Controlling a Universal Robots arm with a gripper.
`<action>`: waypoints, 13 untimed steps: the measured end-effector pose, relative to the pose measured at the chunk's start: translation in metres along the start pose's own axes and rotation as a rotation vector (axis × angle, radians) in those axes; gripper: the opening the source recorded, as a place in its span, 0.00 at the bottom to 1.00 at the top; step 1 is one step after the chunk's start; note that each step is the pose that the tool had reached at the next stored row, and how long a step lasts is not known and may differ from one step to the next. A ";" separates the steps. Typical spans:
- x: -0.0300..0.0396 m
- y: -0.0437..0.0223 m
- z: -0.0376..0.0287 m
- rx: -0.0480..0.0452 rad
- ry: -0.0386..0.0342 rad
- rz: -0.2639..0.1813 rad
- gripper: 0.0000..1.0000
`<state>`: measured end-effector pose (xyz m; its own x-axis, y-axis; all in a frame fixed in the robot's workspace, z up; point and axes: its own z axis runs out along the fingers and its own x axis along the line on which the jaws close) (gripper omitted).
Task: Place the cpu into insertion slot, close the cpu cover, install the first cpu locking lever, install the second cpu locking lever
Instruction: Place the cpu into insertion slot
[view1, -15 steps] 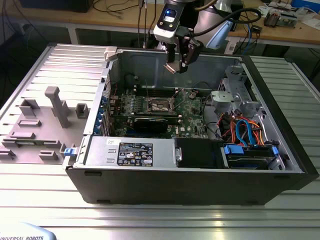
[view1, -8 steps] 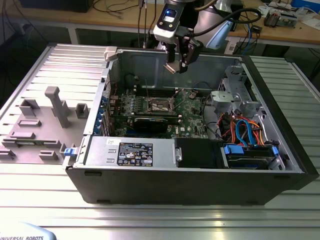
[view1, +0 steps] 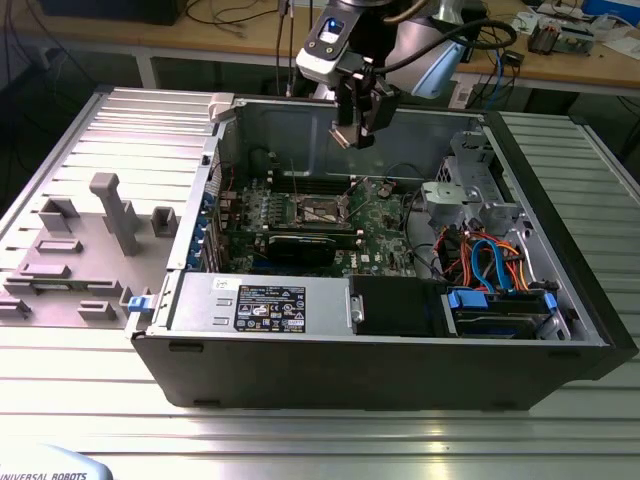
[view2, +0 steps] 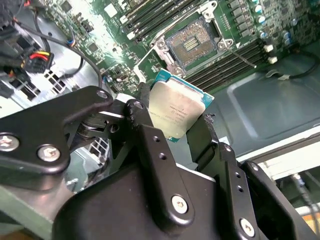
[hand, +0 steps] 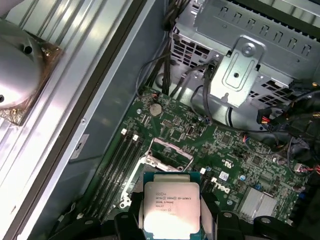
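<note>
My gripper (view1: 357, 132) hangs above the open computer case, over the motherboard (view1: 375, 235). It is shut on the cpu (view2: 177, 110), a flat square chip with a silvery top and pale green rim, clamped by its edges between the black fingers (view2: 145, 122). In both wrist views the cpu (hand: 171, 205) is held clear above the board. The insertion slot (view2: 192, 42) lies open below, its dark centre uncovered, and it appears as a small square (view1: 322, 210) in the exterior view. The cpu cover (hand: 171, 152) stands raised just beyond the chip. A thin locking lever (view2: 242, 56) sticks out beside the slot.
Long memory slots (view2: 225, 65) run beside the socket. A black card (view1: 300, 245), a power supply (view1: 270, 300), a metal drive cage (view1: 475, 170) and coloured cables (view1: 490, 265) fill the case. Grey fixtures (view1: 115, 215) stand on the table at the exterior view's left.
</note>
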<state>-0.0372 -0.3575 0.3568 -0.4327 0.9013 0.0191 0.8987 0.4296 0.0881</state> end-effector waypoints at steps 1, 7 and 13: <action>0.0000 -0.0001 0.0002 -0.0003 -0.0016 0.018 0.54; 0.0000 -0.0001 0.0003 -0.0007 -0.0033 0.037 0.54; 0.0000 -0.0001 0.0003 -0.0007 -0.0034 0.038 0.54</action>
<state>-0.0372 -0.3575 0.3564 -0.3983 0.9171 0.0191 0.9143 0.3953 0.0881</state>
